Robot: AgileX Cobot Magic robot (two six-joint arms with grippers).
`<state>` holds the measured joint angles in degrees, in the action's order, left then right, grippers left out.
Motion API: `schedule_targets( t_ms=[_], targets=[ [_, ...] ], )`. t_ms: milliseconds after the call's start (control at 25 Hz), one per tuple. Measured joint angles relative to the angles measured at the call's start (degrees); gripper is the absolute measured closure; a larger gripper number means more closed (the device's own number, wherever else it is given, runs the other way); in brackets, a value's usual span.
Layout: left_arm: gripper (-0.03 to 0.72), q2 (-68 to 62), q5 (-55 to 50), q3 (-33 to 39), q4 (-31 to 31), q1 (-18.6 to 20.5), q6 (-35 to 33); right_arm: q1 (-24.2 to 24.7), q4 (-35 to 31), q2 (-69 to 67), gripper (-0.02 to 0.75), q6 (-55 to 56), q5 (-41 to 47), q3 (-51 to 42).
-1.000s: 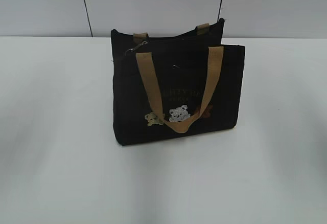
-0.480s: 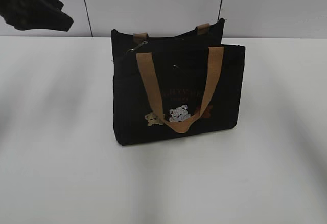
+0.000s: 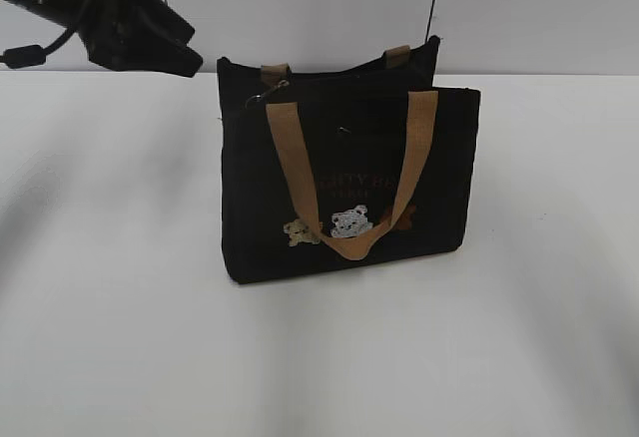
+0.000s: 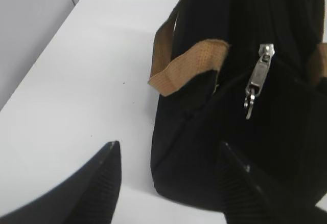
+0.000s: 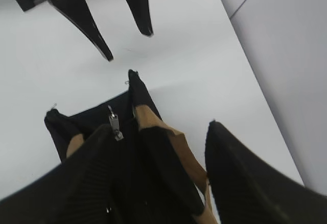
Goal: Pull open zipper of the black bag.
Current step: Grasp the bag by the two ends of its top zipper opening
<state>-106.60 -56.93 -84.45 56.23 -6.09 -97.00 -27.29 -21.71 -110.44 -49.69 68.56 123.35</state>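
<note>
A: Zipper (image 4: 240, 78) is shut, its pull tab (image 4: 254, 83) hanging at the left end of the bag (image 3: 344, 183), mid-table.

B: Left gripper (image 4: 168, 183) is spread wide and empty; the tab should be pinched squarely. Right gripper (image 5: 153, 178) gapes empty above. Contents are hidden.

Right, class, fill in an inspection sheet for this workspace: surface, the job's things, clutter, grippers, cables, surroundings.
Surface: white table, bare around the bag.
Job's things: black bag standing upright, tan handle hanging down its front; zipper with silvery pull tab at one end of the top edge, not gripped.
Clutter: nothing seen.
Grippers: left gripper open, beside the bag's end, touching nothing; right gripper open, above the bag, holding nothing.
Cables: one dark cable on the left arm.
Surroundings: pale panelled wall behind the table.
</note>
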Motion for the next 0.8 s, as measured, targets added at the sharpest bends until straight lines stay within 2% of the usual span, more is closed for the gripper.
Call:
schedule_targets(
  t_ms=[280,400,480,600,800],
  targets=[
    [0.246,-5.77,0.67,-3.27,1.70,-3.51,-2.17,-0.83,-7.68,-5.98,0.309,-3.15,-0.21,2.64],
    [0.277,-7.32,0.55,-3.27,1.97,-3.71,-2.37,-0.83,-9.85,-7.26,0.333,-5.82,-0.26,2.64],
    [0.330,-7.66,0.51,-3.27,1.99,-3.71,-2.41,-0.83,-11.55,-8.00,0.372,-7.56,-0.26,2.64],
    [0.454,-7.72,0.49,-3.27,2.42,-3.71,-2.41,-0.83,-13.89,-8.89,0.423,-9.91,-0.31,2.64],
    [0.626,-7.72,0.24,-3.27,2.49,-3.71,-2.61,-0.83,-15.26,-11.33,0.460,-13.70,-0.31,2.68]
  ],
)
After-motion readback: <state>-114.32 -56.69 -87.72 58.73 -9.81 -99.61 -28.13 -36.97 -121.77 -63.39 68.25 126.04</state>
